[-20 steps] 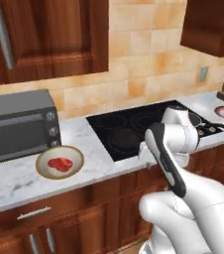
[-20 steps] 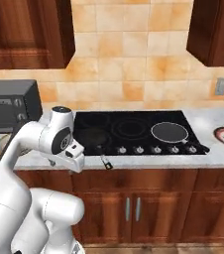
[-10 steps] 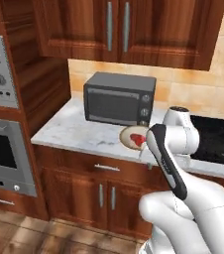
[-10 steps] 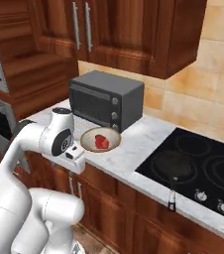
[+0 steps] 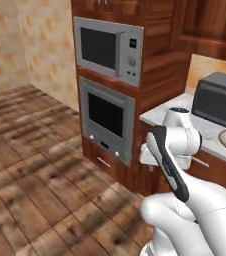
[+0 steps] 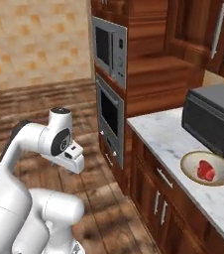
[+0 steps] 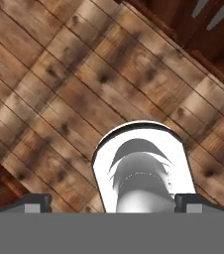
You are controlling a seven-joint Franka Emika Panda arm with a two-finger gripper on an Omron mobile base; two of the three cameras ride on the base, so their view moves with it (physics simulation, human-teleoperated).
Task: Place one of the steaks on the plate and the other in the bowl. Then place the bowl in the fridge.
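Two dark fingertips [image 7: 34, 202] of the pincer [image 7: 115, 203] stand far apart at the bottom corners of the hand view, jaws spread wide with nothing between them and nothing touched; beneath them lies the wooden plank floor [image 7: 59, 89], its boards running from 10 o'clock to 4 o'clock.

In the right base view the hand hangs low at about 8 o'clock over the same floor. Beyond it, at about 4 o'clock, a marble counter [image 6: 168, 141] tops brown wooden cabinets [image 6: 153, 198]. On the counter sits the bowl [image 6: 206, 168], tan-rimmed and pale inside, with a red steak [image 6: 206, 170] lying in it. Just behind the bowl, at 3 o'clock, stands a dark grey toaster oven [image 6: 213, 121].

Farther back, toward 12 o'clock, a tall wooden column holds a built-in microwave [image 6: 109, 49] above a wall oven [image 6: 110, 116]. Past it runs a tan tiled wall [image 6: 34, 39]. No writing can be read on the appliances.
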